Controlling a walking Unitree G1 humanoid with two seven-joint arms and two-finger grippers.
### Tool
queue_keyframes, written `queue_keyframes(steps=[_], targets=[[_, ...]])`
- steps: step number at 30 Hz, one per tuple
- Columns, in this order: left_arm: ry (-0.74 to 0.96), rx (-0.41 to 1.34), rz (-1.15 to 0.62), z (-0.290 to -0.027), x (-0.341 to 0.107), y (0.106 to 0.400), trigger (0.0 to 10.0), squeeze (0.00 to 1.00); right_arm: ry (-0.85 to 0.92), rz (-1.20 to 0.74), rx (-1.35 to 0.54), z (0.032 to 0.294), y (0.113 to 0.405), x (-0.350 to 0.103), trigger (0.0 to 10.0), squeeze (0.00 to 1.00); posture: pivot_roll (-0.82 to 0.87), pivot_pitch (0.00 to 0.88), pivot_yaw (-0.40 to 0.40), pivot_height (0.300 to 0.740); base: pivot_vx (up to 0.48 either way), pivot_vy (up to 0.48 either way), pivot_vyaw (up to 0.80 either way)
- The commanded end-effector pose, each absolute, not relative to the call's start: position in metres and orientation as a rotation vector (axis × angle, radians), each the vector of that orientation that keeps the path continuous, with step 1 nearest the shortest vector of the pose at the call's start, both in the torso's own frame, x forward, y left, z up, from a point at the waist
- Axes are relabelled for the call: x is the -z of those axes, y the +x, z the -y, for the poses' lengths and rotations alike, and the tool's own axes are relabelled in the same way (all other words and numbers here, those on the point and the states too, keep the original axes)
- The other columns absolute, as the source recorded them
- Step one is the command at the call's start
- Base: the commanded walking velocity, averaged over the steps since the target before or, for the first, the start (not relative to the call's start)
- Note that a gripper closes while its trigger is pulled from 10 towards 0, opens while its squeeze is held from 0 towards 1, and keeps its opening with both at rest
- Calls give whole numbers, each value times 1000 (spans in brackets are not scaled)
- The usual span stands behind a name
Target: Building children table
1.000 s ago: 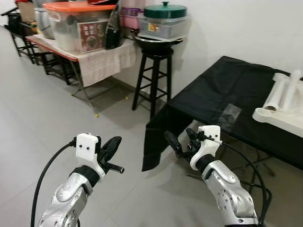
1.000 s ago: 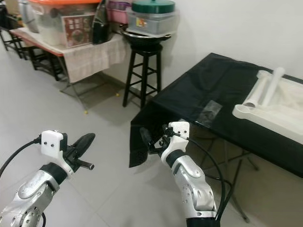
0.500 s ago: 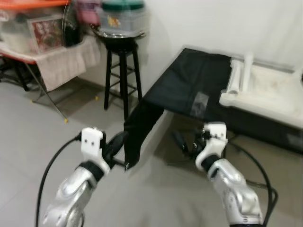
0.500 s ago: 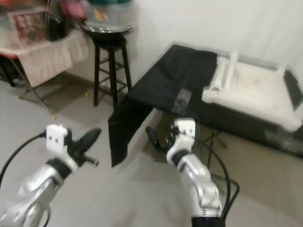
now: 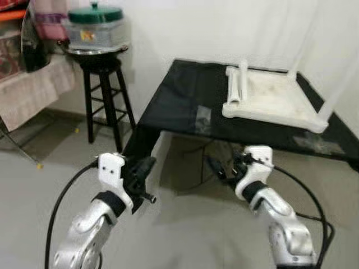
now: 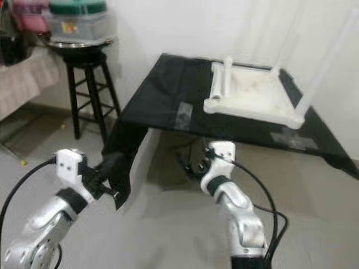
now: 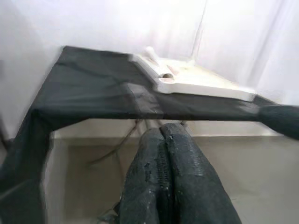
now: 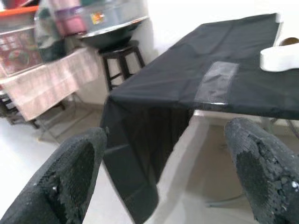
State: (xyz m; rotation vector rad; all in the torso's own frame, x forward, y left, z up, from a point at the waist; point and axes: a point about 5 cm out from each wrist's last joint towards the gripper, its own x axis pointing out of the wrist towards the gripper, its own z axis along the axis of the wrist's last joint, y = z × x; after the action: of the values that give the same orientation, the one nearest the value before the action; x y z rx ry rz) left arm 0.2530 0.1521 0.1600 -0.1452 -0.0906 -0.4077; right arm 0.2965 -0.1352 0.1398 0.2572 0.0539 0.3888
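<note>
A white children's table top (image 5: 275, 101) lies upside down on a black-clothed table (image 5: 185, 101) ahead of me. Two loose white legs rest along its left rim, and pale legs (image 6: 328, 64) stick up from its right side. Both grippers hang low in front of the black table, short of its near edge. My left gripper (image 5: 147, 171) is shut with nothing in it; its fingers (image 7: 163, 177) press together. My right gripper (image 5: 221, 168) is open and empty, its fingertips (image 8: 70, 177) spread wide.
A black stool (image 5: 104, 95) carrying a pan and a green-lidded container (image 5: 95, 25) stands left of the black table. A cloth-covered side table (image 5: 28, 84) is at far left. The black cloth (image 5: 140, 151) hangs down at the near left corner. Grey floor lies below.
The camera has swung right and nearer, so the black table and white top now sit in the middle of the picture. Both arms have swung round with it.
</note>
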Motion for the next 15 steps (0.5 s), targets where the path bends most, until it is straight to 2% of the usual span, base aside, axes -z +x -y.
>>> queue_keyframes(steps=[1, 2, 15], targets=[[-148, 421, 101, -149, -162, 253, 10000, 0, 251, -29, -372, 142, 297, -144, 10000, 0, -59, 0, -65, 740, 371, 0, 0], [-148, 421, 101, -149, -162, 253, 10000, 0, 251, -29, -372, 142, 297, -144, 10000, 0, -59, 0, -65, 740, 371, 0, 0], [-148, 436, 111, -149, -163, 253, 10000, 0, 241, -41, -371, 142, 298, -143, 10000, 0, -63, 0, -62, 740, 412, 0, -800]])
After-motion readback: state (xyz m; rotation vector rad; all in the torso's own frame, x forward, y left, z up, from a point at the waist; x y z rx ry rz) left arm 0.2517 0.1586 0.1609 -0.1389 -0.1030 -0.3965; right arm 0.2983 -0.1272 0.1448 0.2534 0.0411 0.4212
